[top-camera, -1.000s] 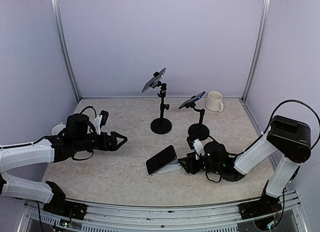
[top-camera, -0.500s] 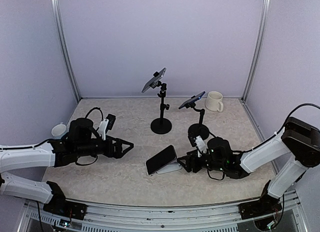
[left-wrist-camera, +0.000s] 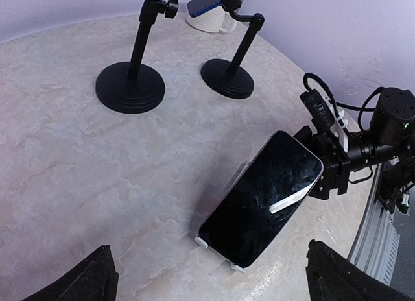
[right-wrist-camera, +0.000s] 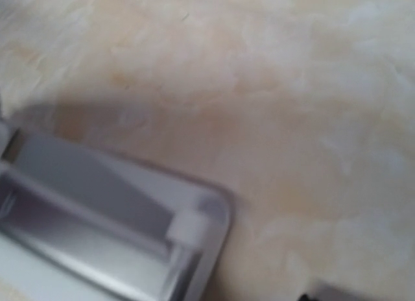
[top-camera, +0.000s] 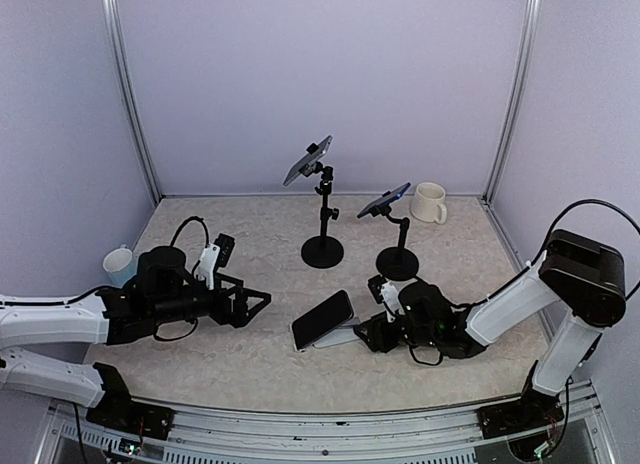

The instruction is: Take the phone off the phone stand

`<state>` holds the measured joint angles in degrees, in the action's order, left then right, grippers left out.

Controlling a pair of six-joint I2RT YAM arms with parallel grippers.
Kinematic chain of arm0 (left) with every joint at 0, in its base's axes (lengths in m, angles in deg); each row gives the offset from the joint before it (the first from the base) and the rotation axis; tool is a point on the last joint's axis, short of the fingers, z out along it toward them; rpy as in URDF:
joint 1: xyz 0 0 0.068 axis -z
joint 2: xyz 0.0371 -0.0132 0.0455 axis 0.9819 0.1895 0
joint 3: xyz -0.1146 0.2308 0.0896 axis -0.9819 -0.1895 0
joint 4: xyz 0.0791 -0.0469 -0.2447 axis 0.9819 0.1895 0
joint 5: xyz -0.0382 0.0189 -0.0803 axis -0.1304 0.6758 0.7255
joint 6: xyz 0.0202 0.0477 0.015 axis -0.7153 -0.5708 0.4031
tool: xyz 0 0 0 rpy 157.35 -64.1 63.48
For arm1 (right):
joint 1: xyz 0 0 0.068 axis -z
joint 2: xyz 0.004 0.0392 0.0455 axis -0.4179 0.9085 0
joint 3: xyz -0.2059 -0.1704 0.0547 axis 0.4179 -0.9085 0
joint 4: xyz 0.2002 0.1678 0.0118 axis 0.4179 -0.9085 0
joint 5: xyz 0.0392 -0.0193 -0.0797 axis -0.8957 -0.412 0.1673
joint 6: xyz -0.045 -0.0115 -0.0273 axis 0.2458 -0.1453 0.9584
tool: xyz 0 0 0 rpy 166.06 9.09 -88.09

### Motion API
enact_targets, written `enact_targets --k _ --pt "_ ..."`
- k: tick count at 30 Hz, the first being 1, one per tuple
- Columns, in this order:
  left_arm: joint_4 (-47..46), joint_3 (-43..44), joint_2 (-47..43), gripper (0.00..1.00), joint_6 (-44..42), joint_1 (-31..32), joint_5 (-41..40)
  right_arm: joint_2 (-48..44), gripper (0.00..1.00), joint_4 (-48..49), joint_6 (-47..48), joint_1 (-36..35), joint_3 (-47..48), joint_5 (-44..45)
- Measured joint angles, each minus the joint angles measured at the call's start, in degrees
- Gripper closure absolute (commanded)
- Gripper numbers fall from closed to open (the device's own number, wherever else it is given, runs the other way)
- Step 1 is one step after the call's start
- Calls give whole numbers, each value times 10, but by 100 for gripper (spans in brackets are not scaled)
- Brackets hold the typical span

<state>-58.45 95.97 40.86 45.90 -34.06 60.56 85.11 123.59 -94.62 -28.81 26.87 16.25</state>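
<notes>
A black phone (top-camera: 323, 319) leans on a low white stand (top-camera: 343, 336) at the table's front middle. In the left wrist view the phone (left-wrist-camera: 262, 197) rests on the stand's two white lips (left-wrist-camera: 202, 242). My left gripper (top-camera: 255, 304) is open and empty, a short way left of the phone and apart from it; its fingertips (left-wrist-camera: 84, 281) show at the bottom corners. My right gripper (top-camera: 367, 334) sits low against the stand's back, right of the phone. The right wrist view shows mostly blurred table top and a grey corner of the stand, so its jaws are unclear.
Two tall black stands (top-camera: 322, 250) (top-camera: 398, 264) behind each hold a phone up high. A white mug (top-camera: 430, 202) stands at the back right. A pale cup (top-camera: 118, 259) stands at the left, behind my left arm. The enclosure walls close in the back and sides.
My left gripper has moved right, closer to the phone. My right gripper has shifted slightly along the stand's back. The phone has not moved.
</notes>
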Motion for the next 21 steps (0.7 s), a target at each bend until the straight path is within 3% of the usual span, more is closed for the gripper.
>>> enact_targets --k 11,21 --pt "-34 -16 28 1 -46 62 -38 30 59 7 45 24 28 -15" --pt "-30 62 198 1 -99 143 -85 61 64 40 106 46 49 -109"
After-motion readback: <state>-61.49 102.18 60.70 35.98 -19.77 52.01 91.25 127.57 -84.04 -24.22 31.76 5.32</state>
